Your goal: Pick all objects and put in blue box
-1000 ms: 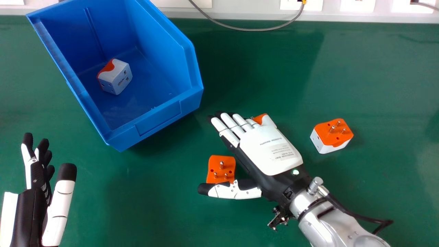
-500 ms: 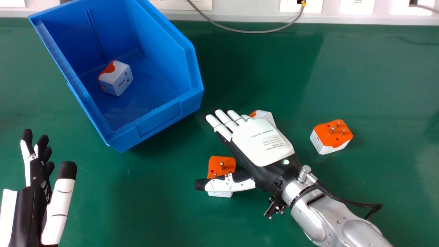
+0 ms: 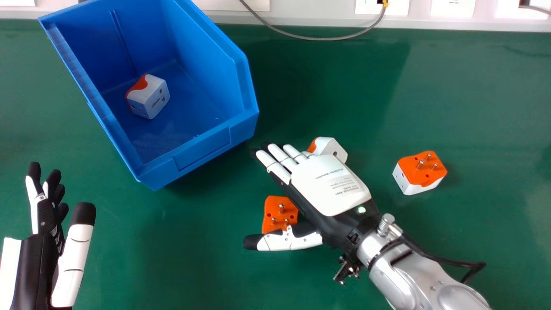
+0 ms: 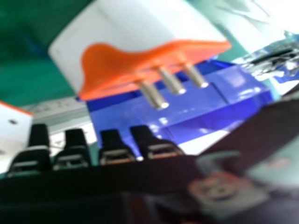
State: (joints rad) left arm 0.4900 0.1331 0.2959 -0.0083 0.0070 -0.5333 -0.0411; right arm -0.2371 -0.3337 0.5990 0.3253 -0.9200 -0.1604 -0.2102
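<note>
My right hand (image 3: 329, 183) is open above the table, fingers straight; its fingers (image 4: 112, 147) also show in the right hand view. An orange and white adapter (image 3: 279, 211) stands pins up between its thumb and palm, partly covered by the thumb; in the right hand view the adapter (image 4: 135, 28) shows three pins. A second adapter (image 3: 329, 147) lies just beyond the fingers, partly hidden. The third adapter (image 3: 419, 172) stands pins up farther right. Inside the blue box (image 3: 200, 148) lies another adapter (image 3: 148, 97). My left hand (image 3: 43, 241) is open at the left edge.
A green table (image 3: 206, 267) carries everything. Along its far edge runs a pale strip with sockets (image 3: 452, 7), and a grey cable (image 3: 318, 38) loops down from there onto the table. The box's near wall rises beyond and left of the right hand.
My right hand has shifted slightly left, uncovering more of the adapter beyond its fingers. The left hand has stayed nearly still.
</note>
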